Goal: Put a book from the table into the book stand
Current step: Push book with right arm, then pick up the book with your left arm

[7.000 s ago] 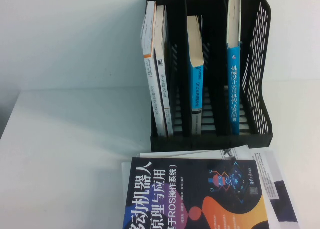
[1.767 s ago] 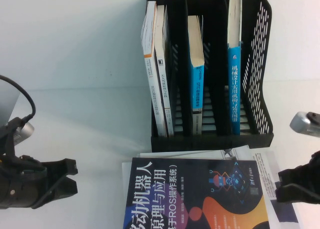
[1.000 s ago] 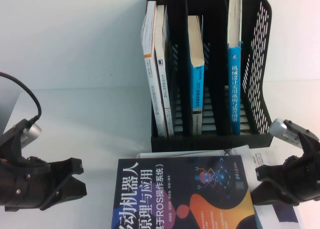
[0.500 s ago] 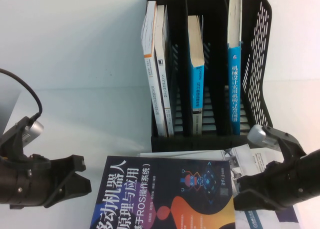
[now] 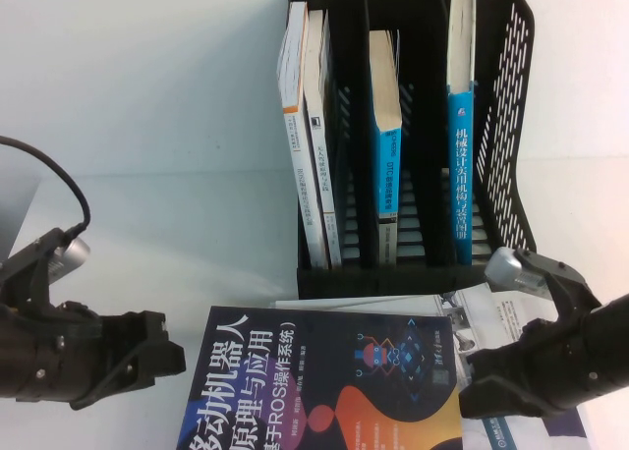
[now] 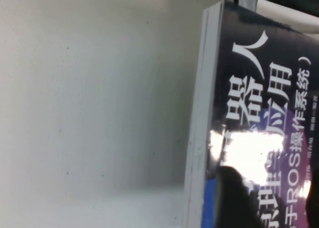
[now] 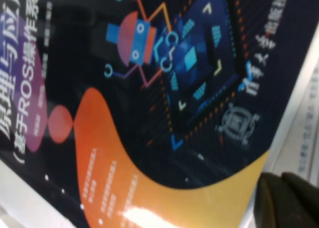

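A large paperback book (image 5: pixel 329 381) lies flat on the white tabletop (image 5: pixel 167 234), just in front of the black book stand (image 5: pixel 413 136). Its cover is black-navy with a big white Chinese title, an orange and purple swirl, and a small blue robot graphic. The book sits slightly skewed: its long axis runs roughly left to right along the stand's front edge, its sides leaning a little leftward at the near end, and the title lines run across that axis. It rests on top of white printed pages (image 5: pixel 482 308) that stick out beside it, on the stand's right-hand side.

The left gripper (image 5: pixel 157 357) sits low at the book's left edge, well in front of the stand; one dark finger (image 6: pixel 239 198) overlaps the cover, but whether the fingers are closed cannot be told. The right gripper (image 5: pixel 482 386) is at the book's right edge, in front of the stand's right corner; its fingers are closed.
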You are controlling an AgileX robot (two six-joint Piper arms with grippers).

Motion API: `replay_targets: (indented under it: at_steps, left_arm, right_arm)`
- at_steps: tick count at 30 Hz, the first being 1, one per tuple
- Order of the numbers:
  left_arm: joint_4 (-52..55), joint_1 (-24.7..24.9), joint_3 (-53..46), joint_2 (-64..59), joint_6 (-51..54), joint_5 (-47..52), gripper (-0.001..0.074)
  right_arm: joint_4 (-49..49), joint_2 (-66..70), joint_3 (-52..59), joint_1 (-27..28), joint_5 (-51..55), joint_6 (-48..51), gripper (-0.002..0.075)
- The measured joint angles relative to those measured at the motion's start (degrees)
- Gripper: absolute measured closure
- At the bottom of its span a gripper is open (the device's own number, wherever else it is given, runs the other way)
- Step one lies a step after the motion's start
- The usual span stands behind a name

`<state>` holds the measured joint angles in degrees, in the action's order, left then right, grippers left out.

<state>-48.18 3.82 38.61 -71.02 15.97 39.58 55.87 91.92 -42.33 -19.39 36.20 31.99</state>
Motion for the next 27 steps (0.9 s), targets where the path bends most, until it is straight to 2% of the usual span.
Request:
replay_targets:
  at_steps: [3, 7, 19, 27]
  left_arm:
    - [0.11, 0.0, 0.0, -1.15, 0.6, 0.0, 0.0395]
    - [0.65, 0.0, 0.0, -3.63, 2.39, 0.55, 0.0364]
    - [0.93, 0.0, 0.0, -11.43, 7.7, 0.78, 0.0358]
    - [-11.02, 0.0, 0.0, -16.79, 17.1, 2.51, 0.0358]
  right_arm:
    - [-0.75, 0.0, 0.0, 0.0, 1.22, 0.26, 0.0729]
    - [-0.88, 0.0, 0.0, 0.0, 3.26, 0.45, 0.0729]
    - [-2.78, 0.0, -0.03, 0.0, 7.9, 0.48, 0.0729]
    - [-3.25, 0.0, -0.03, 0.0, 8.46, 0.48, 0.0729]
